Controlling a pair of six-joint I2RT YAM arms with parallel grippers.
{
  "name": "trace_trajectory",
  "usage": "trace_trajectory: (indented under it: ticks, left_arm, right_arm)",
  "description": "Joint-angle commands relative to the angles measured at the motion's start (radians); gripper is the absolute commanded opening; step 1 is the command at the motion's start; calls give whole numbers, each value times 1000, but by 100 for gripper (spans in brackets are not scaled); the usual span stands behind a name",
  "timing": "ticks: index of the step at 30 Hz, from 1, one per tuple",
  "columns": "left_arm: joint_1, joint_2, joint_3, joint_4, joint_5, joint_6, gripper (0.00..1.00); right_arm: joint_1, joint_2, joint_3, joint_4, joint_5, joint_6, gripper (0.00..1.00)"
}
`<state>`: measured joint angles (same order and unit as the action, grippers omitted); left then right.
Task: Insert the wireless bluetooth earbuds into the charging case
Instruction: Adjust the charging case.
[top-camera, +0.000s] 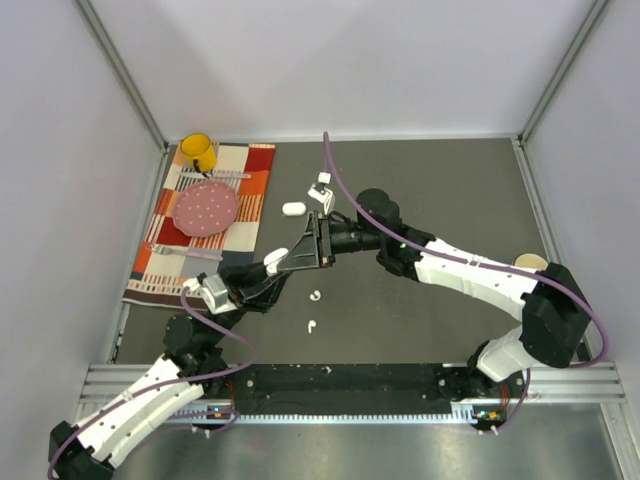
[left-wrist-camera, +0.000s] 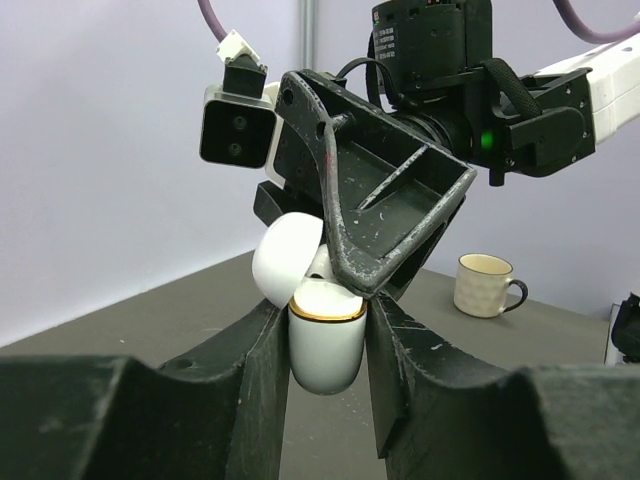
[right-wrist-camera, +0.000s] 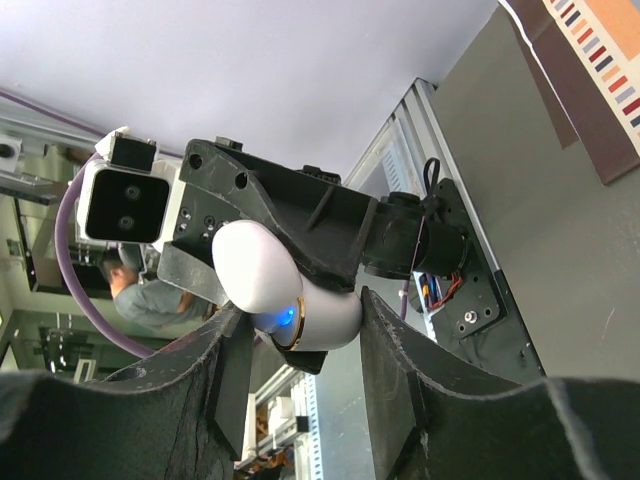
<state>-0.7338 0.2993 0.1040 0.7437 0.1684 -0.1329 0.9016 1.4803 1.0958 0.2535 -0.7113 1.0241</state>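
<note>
Two wireless bluetooth earbuds (top-camera: 316, 296) (top-camera: 312, 326) lie loose on the dark table (top-camera: 440, 190), one just nearer the bases than the other. Both sit just in front of where the two grippers meet.

The white charging case (left-wrist-camera: 325, 345) is held above the table. Its gold-rimmed body is upright and its lid (left-wrist-camera: 285, 262) is tipped back open. A small white rounded piece shows in its mouth, but whether that is an earbud cannot be told.

The left gripper (left-wrist-camera: 325, 310) is narrowed onto the case body, one finger pressed on each side. The right gripper (right-wrist-camera: 300, 315) comes in from the opposite side with its fingers partly apart and the case in the gap between them. One finger tip is at the gold rim, and whether this claw actually clamps the case cannot be told.

A second closed white case (top-camera: 292, 209) rests on the table farther back. To the left, a striped placemat (top-camera: 255, 190) carries a pink dotted plate (top-camera: 207, 206) and a yellow mug (top-camera: 197, 152). A cream mug (left-wrist-camera: 485, 285) stands at the right side.
</note>
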Motion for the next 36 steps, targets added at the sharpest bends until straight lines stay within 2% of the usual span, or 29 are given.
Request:
trace_trajectory:
  ticks: [1, 8, 11, 12, 13, 15, 21, 22, 23, 25, 26, 29, 32, 36]
  left_arm:
    - [-3, 4, -9, 39, 10, -16, 39]
    - [-3, -12, -13, 19, -9, -16, 40]
    - [-3, -11, -12, 19, -6, -13, 37]
    - [-3, -9, -12, 19, -3, -13, 25]
    - [-1, -5, -10, 19, 2, -10, 20]
    - [-3, -5, -9, 22, 0, -10, 14]
    - [-3, 3, -6, 43, -4, -10, 19]
    - [-3, 3, -4, 45, 0, -4, 5]
    - [-3, 6, -3, 42, 9, 4, 0]
    - [-3, 14, 8, 30, 25, 10, 0]
    - [-3, 12, 10, 31, 29, 12, 0]
    - [-3, 4, -4, 52, 17, 7, 0]
    - [-3, -34, -27, 54, -7, 9, 0]
    - [-3, -115, -55, 3, -69, 6, 0]
  right_arm:
    - [14, -6, 42, 56, -13, 1, 30]
    - [16, -14, 39, 67, -14, 1, 30]
    - [14, -15, 36, 69, -14, 2, 30]
    - [16, -15, 38, 67, -14, 2, 30]
    - [16, -15, 38, 66, -13, 1, 30]
    - [16, -14, 38, 61, -14, 1, 31]
    - [20, -14, 42, 32, -7, -15, 31]
    - [20, -12, 42, 29, -5, -16, 31]
    - [20, -11, 42, 29, -5, -16, 32]
    - [20, -11, 42, 23, -7, -19, 38]
    - [20, -11, 44, 21, -7, -21, 51]
    - [19, -17, 44, 6, 1, -35, 70]
    - [3, -40, 33, -8, 22, -51, 83]
    - [-12, -109, 12, -31, 90, -100, 92]
